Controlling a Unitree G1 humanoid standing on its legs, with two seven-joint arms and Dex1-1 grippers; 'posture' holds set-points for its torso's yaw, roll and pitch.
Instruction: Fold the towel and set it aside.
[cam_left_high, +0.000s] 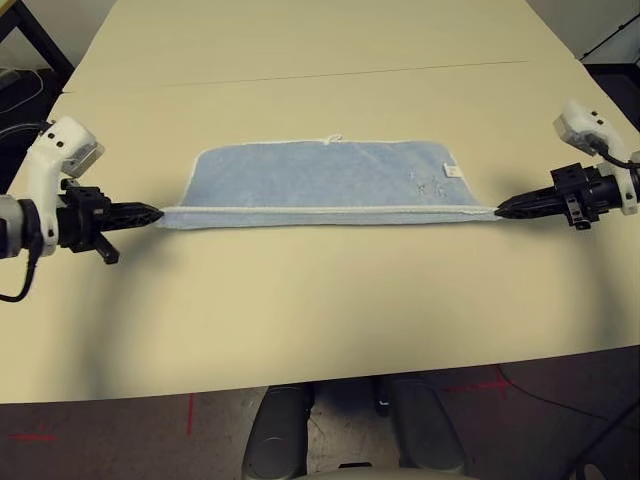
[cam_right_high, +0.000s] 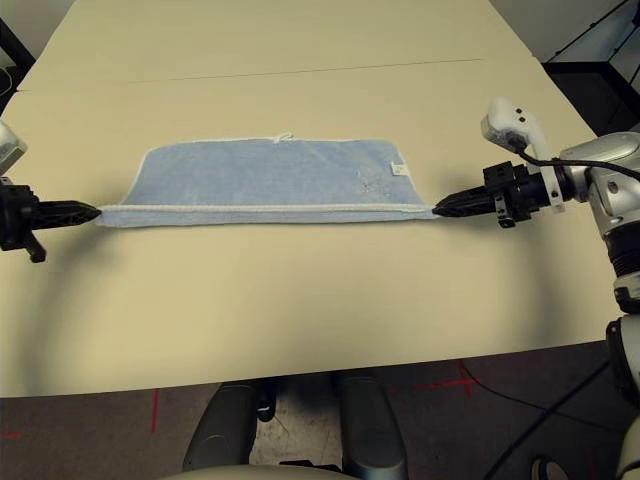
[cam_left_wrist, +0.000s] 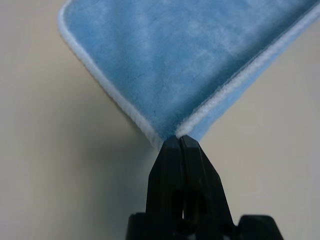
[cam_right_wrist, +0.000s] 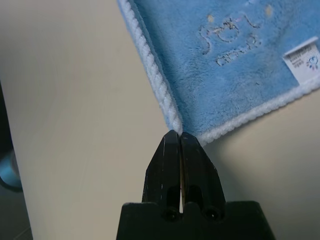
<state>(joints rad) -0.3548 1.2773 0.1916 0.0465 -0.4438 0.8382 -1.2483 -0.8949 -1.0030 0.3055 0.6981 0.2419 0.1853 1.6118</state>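
The towel (cam_left_high: 325, 182) lies across the middle of the worktop (cam_left_high: 320, 300), stretched out long and narrow between the 2 arms. It does not look folded yet: a white-stitched edge runs along the near side with a thin strip of the underside showing just under it, so I take it as a single layer with its near edge lifted. The left end effector (cam_left_high: 152, 213) has its 2 black fingers pinched together on the towel's near corner at the robot's left end, and the right end effector (cam_left_high: 503, 208) is pinched the same way on the near corner at the other end. The wrist views bear this out, each corner's white edging running right into the closed tips.

So by my reckoning no fold is made yet and the near edge is held up by its corners. At least 1 fold seems due, and the towel has not been set aside; it sits squarely in the working area.

Some things I cannot settle. How much of the cloth each end effector holds is hidden at the tips. How well the edges will line up is hard to judge. The small embroidered mark (cam_right_wrist: 230, 40) and white label (cam_right_wrist: 302, 60) near the right end are too small to read.
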